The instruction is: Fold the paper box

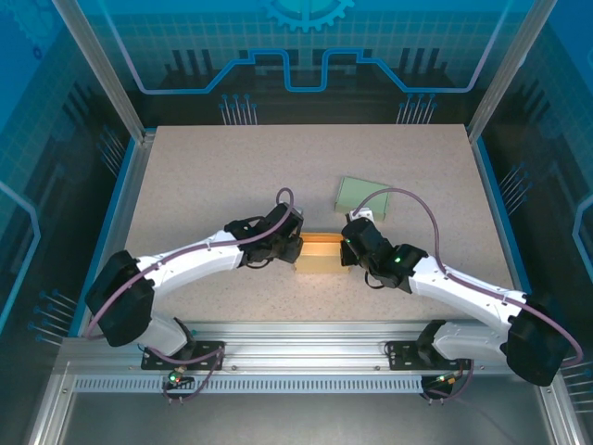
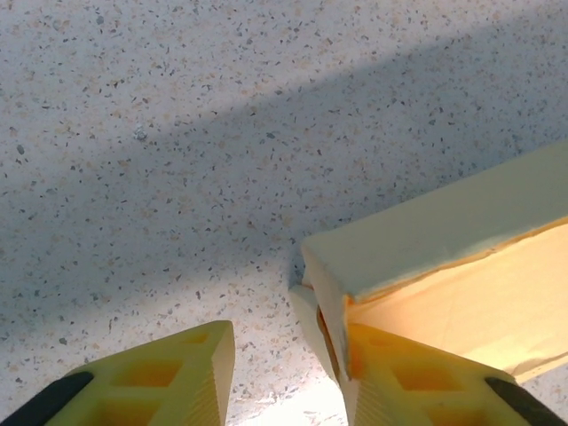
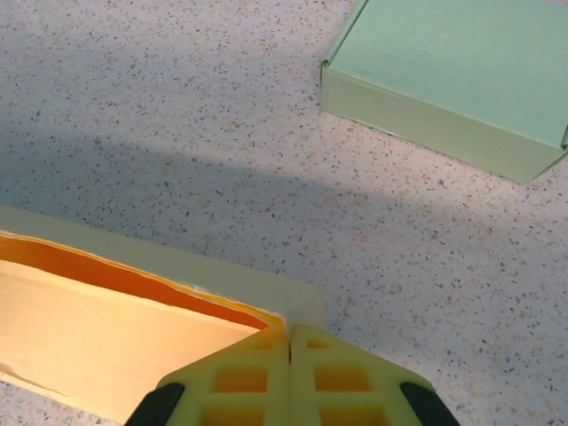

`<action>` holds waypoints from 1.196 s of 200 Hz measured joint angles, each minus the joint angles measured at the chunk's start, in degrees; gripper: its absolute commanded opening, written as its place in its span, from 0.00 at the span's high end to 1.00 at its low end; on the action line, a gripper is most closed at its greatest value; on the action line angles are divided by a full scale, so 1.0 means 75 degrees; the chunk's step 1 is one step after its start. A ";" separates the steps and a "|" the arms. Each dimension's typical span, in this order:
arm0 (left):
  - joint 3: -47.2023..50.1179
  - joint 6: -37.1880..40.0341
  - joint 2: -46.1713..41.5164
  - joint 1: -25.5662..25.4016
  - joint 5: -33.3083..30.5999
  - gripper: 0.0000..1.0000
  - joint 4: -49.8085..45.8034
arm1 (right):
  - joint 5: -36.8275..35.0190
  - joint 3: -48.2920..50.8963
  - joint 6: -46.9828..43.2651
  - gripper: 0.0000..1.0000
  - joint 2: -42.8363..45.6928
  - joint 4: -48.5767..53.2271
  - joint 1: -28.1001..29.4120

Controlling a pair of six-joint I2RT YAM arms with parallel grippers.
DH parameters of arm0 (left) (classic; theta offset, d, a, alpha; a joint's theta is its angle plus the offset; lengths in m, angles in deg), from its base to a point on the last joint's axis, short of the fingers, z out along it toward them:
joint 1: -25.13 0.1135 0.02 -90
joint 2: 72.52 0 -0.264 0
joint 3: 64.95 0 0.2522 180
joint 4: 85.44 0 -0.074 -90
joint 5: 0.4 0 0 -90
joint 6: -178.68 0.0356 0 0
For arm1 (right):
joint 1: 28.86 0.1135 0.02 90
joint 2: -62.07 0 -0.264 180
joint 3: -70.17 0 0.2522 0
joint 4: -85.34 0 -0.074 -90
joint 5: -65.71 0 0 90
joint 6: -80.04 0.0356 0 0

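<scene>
The paper box is a pale yellow open tray with an orange inside, lying mid-table between both arms. My left gripper is at its left end. In the left wrist view the left gripper is open: the box's end wall and a loose flap lie against the right finger, and the left finger stands apart over bare table. My right gripper is at the right end. In the right wrist view it is shut on the paper box at its end wall, near the corner.
A closed pale green box sits just beyond the right gripper, and it lies at the upper right in the right wrist view. The speckled tabletop is bordered by metal rails and blue panels.
</scene>
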 measured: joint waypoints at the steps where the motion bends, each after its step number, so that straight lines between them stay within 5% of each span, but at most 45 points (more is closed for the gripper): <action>1: 0.0003 0.0006 -0.0009 0.0000 0.0006 0.56 -0.0012 | -0.0003 0.0000 0.0000 1.00 0.0000 0.0000 0.0000; 92: 0.0137 -0.0353 -0.0618 -0.0108 0.0828 0.45 0.0577 | 0.0070 0.0044 0.0003 1.00 -0.0099 -0.0187 0.0000; 155: 0.0991 -0.0857 -0.1466 -0.0079 0.0038 0.20 0.1393 | 0.0079 0.0210 0.0003 1.00 -0.0047 -0.0344 0.0003; 239: 0.1719 -0.1749 -0.1530 0.0154 -0.0347 0.22 0.3357 | -0.0020 0.0793 -0.0149 1.00 0.0373 -0.0915 0.0312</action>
